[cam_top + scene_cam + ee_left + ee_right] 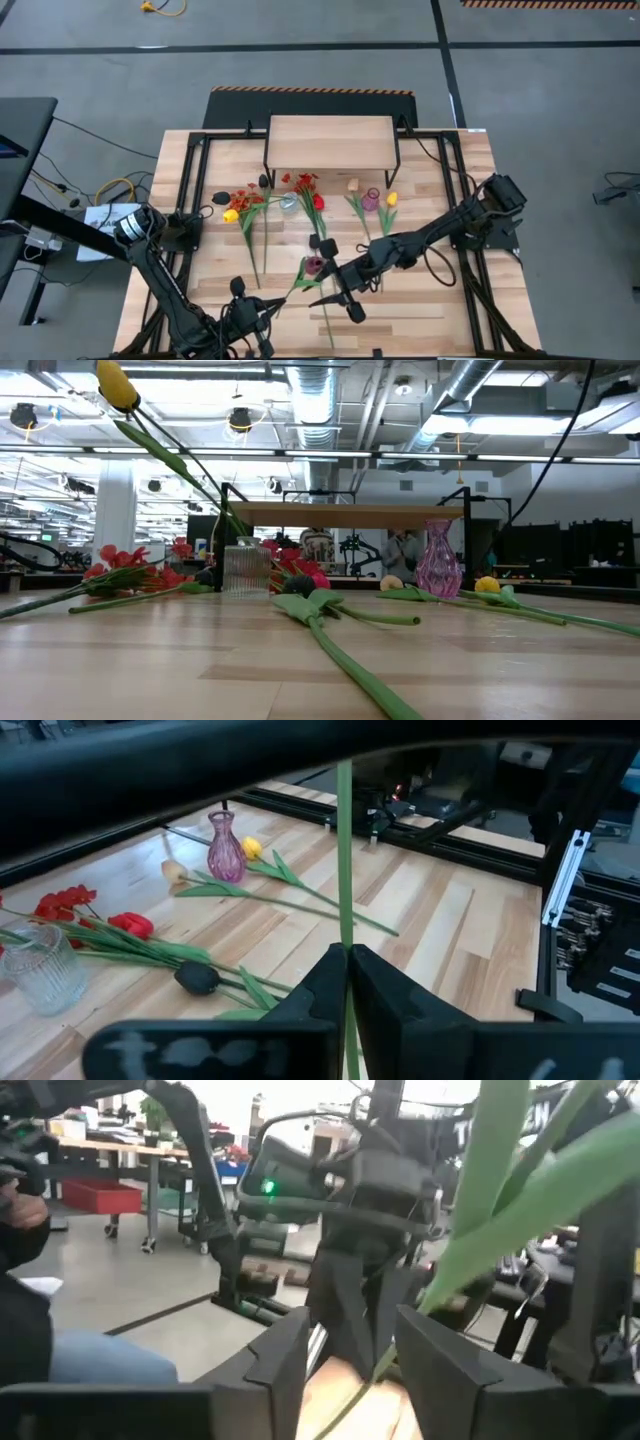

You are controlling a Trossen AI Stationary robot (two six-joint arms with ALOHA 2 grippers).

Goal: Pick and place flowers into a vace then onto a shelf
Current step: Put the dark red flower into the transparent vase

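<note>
My left gripper (268,305) (348,952) is near the table's front, shut on a flower's green stem (345,870). My right gripper (322,298) (355,1330) faces it from the right, open. Its fingers stand on either side of the same stem (385,1360), and I cannot tell whether they touch it. In the low view a yellow tulip (118,385) is up in the air, its stem slanting down. No gripper shows there. A pink vase (372,200) and a glass vase (288,203) stand before the shelf (330,140). My left gripper pinches the green stem (346,935) between its two fingertips. The fingers come nearly level from the table's left and lie across the stem. The stem rises past the fingers, clear of the table, and its upper end is hidden behind a dark arm.
A black flower (298,585) lies mid-table with its stem toward the near edge. Red and yellow flowers (245,205) lie left of the glass vase. Cream and yellow tulips (385,205) lie by the pink vase. Black rails (195,200) run along both sides.
</note>
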